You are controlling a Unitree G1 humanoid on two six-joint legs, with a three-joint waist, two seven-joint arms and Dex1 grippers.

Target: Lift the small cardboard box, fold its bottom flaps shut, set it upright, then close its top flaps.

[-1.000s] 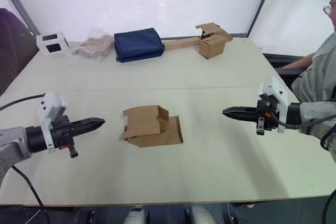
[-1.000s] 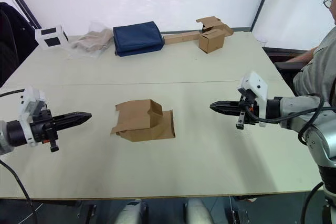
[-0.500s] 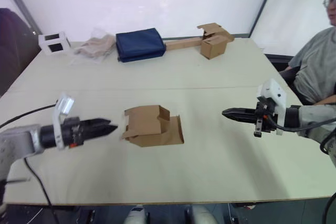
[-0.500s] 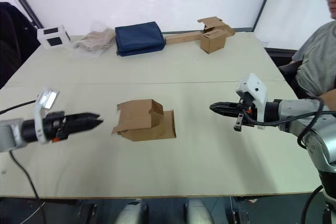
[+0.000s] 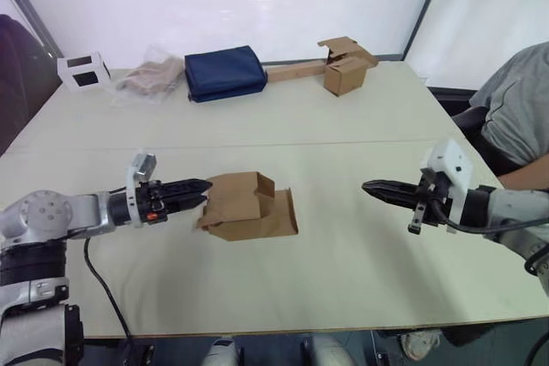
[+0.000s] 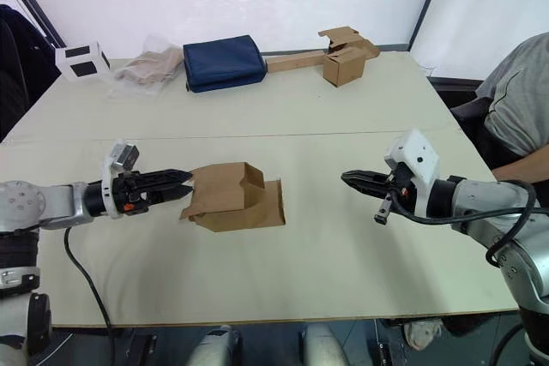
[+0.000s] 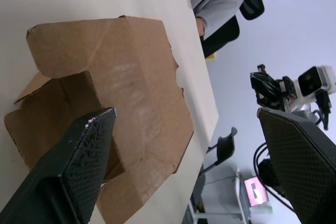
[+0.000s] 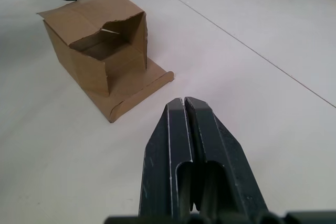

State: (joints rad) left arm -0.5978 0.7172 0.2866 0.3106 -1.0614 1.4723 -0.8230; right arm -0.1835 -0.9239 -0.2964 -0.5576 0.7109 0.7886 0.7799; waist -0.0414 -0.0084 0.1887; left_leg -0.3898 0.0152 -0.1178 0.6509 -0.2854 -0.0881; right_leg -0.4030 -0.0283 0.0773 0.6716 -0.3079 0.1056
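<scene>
The small cardboard box (image 5: 249, 207) lies unlifted on the tabletop (image 5: 360, 272), flaps unfolded; left gripper (image 5: 200, 188) fingers parted beside it, right gripper (image 5: 371, 187) fingers closed, empty.

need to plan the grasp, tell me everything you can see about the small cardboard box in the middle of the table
The small cardboard box is plain brown corrugated card, unmarked, lying on its side near the middle of the table. The end facing the right gripper is open, with one flap lying flat on the table. Flaps at the other end hang loose. The left gripper is open, its fingers right at that end; contact is unclear.
</scene>
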